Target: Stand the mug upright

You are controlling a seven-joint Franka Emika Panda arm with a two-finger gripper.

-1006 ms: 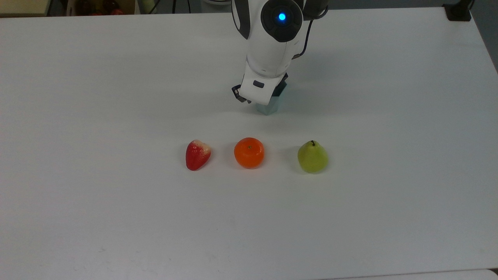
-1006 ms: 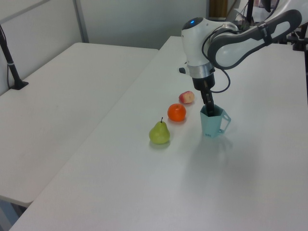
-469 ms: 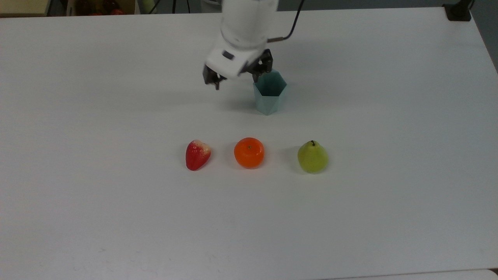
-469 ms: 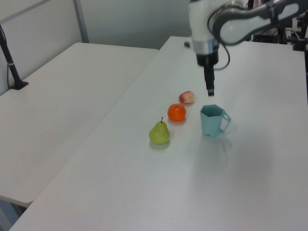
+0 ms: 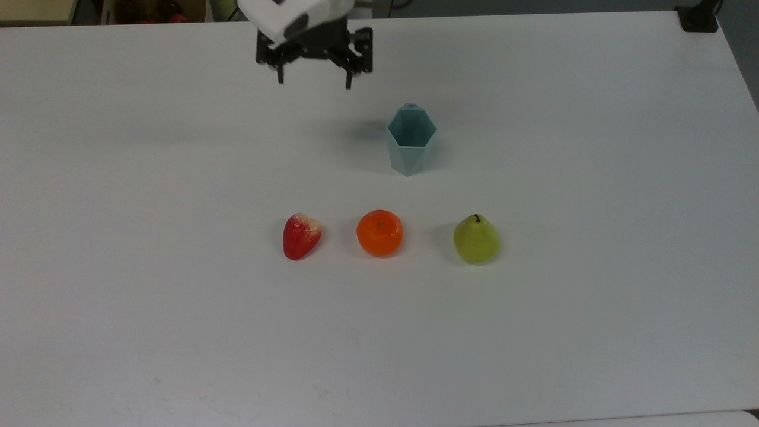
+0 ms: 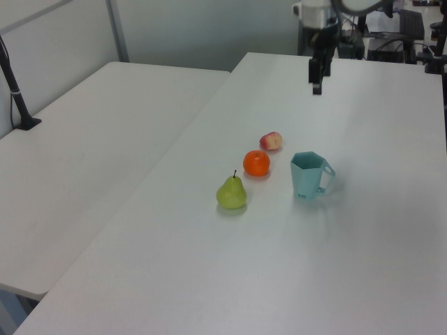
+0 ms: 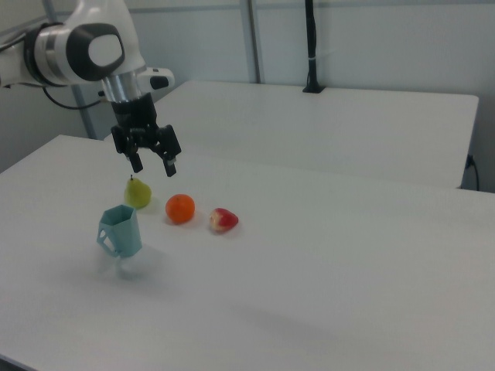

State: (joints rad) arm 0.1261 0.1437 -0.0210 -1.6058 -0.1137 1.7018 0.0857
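We saw the black two-finger claw (image 5: 313,76) well apart from the pale light-blue faceted mug (image 5: 411,142), raised above the white counter (image 5: 593,237) toward the top view's upper left. Fingers were spread wide w/ nothing between them.

Mug stood upright on its base, hexagonal rim up, mouth open to the top view. It does have a handle (image 6: 326,179), on the left view's right side and the right view's left. Position: just behind the fruit row in the top view, between the round orange fruit (image 5: 379,233) and the green pear (image 5: 477,239) laterally, touching neither. Red strawberry-shaped fruit (image 5: 301,235) sat at the top view's left end of the row.

What changed: 1 s ago the claw was down at the mug w/ one finger inside the rim. 0.5 s ago it had let go and hung just above the rim. Now it's lifted clear and pulled back. Mug didn't shift or tip when released; fruits didn't move either.

Our read: task is effectively done. Mug is stable w/o support, arm is retreating. Nothing left but clearing the arm away.
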